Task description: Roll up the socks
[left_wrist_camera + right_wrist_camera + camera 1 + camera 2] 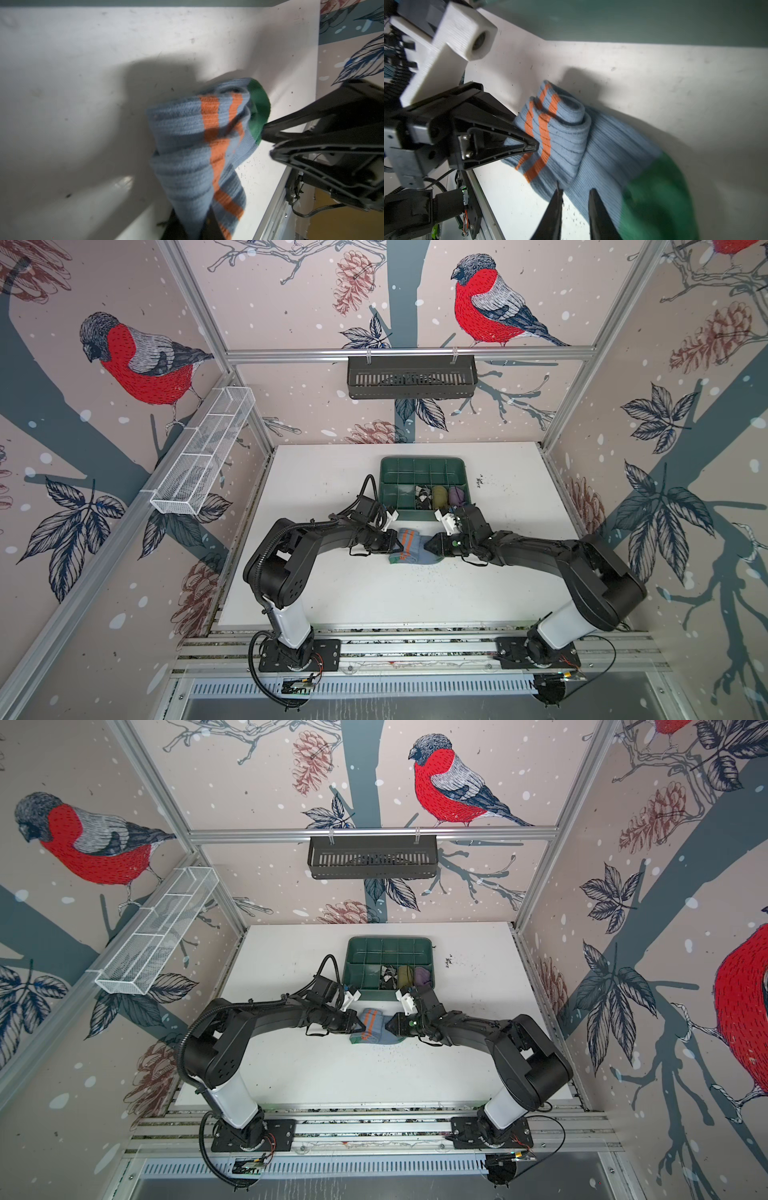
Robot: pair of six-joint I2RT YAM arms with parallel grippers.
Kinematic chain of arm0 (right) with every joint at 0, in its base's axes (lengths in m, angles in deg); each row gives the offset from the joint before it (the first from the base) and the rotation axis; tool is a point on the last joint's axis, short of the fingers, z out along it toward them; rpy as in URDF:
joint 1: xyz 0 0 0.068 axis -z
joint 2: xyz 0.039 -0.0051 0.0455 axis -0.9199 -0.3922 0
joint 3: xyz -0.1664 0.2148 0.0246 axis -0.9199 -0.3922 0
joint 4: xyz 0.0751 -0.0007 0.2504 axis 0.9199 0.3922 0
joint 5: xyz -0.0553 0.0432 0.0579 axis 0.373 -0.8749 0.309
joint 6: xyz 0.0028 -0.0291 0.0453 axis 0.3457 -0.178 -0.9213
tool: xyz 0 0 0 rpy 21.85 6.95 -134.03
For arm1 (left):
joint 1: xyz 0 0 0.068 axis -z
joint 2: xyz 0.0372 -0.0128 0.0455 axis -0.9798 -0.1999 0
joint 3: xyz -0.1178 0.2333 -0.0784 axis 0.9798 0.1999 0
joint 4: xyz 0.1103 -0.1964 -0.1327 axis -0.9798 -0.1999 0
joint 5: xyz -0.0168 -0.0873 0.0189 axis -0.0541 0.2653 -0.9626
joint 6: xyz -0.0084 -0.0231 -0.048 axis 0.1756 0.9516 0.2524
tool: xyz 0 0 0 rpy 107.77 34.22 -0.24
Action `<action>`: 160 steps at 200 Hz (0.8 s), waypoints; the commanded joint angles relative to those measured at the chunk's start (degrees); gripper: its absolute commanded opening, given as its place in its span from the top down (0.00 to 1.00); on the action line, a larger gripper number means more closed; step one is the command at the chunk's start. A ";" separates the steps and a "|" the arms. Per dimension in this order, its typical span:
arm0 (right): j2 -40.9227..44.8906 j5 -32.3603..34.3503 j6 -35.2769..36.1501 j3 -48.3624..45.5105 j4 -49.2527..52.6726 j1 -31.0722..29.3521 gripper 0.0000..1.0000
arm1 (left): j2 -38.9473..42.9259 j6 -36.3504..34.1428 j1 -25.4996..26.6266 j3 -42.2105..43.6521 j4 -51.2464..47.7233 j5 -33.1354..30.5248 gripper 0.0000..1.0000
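A light blue sock [411, 551] [374, 1026] with orange stripes and a green toe lies partly rolled at mid-table. My left gripper [401, 546] [363, 1026] is shut on the rolled, striped end [182, 133], with fabric pinched between its fingers [193, 228]. My right gripper [426, 548] [389, 1026] sits at the flat foot part [612, 149], near the green toe [658, 197]. Its jaws stand a little apart [575, 191], with nothing gripped between them. The argyle sock [422, 494] sits rolled in a compartment of the green tray [422, 459].
An olive roll [439, 495] and a purple roll [456, 495] fill the tray compartments beside the argyle one. The tray stands just behind both grippers. A black basket [411, 377] hangs on the back wall and a white mesh basket [203, 452] on the left wall.
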 commanded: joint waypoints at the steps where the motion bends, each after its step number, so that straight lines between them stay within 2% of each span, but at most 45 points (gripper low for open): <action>1: 0.72 1.04 1.92 -0.33 2.72 1.36 0.76 | 0.68 -3.58 0.39 -2.00 -8.02 -5.56 1.00; 37: -1.63 0.77 2.41 -0.51 1.75 2.85 0.83 | 0.18 -5.87 2.20 -5.27 -15.68 -11.27 1.00; 82: -4.13 0.13 2.31 -1.35 -0.07 2.87 0.87 | -1.18 -6.86 5.34 -13.36 -24.62 -19.52 1.00; 160: -4.59 -1.67 1.04 -3.75 -4.07 1.84 0.89 | -8.76 -4.69 15.99 -30.69 -41.70 -37.62 1.00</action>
